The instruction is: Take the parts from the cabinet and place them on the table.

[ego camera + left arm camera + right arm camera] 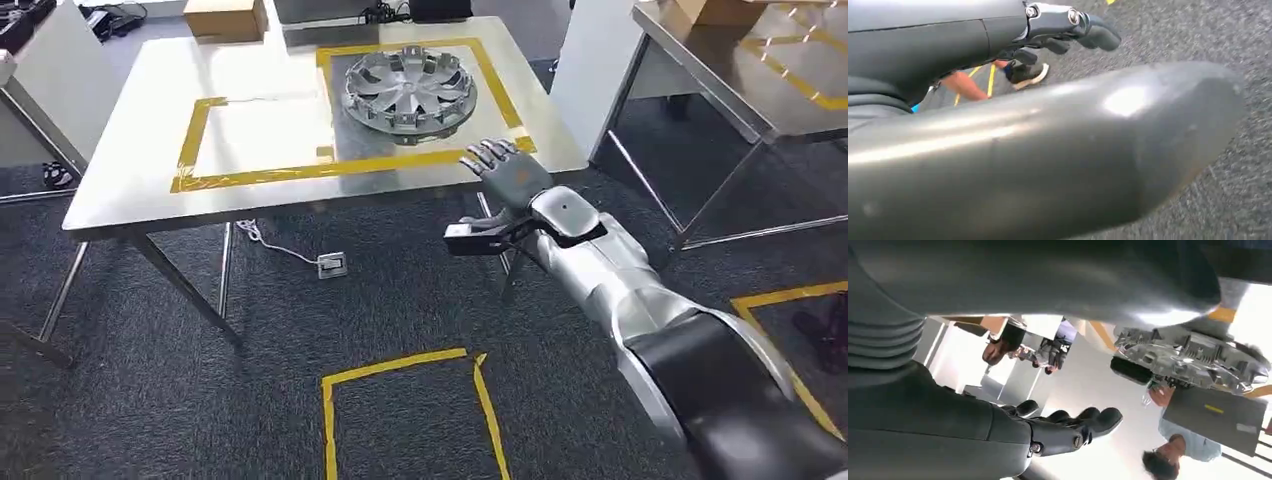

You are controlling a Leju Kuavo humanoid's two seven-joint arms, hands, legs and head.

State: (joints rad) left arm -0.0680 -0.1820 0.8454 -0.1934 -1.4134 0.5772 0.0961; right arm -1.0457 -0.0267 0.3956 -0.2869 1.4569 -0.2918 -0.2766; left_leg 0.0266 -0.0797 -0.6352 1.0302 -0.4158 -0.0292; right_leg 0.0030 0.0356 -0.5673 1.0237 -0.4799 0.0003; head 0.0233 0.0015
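A silver wheel cover (409, 90) lies flat on the steel table (140, 150), inside the right half of a yellow tape rectangle. My right hand (505, 168) hovers at the table's front edge, just right of and nearer than the cover, fingers apart and holding nothing. The right wrist view shows that hand's dark fingers (1073, 427) spread in the air, with the wheel cover (1193, 357) beyond them. My left hand (1068, 30) hangs low over the carpet, its fingers loosely extended and nothing in them.
A second steel table (740, 70) stands at the right past a white pillar (595, 70). A cardboard box (225, 18) sits at the first table's far edge. A floor socket (332, 264) and cable lie under it. A person's shoe (1025, 72) is near my left side.
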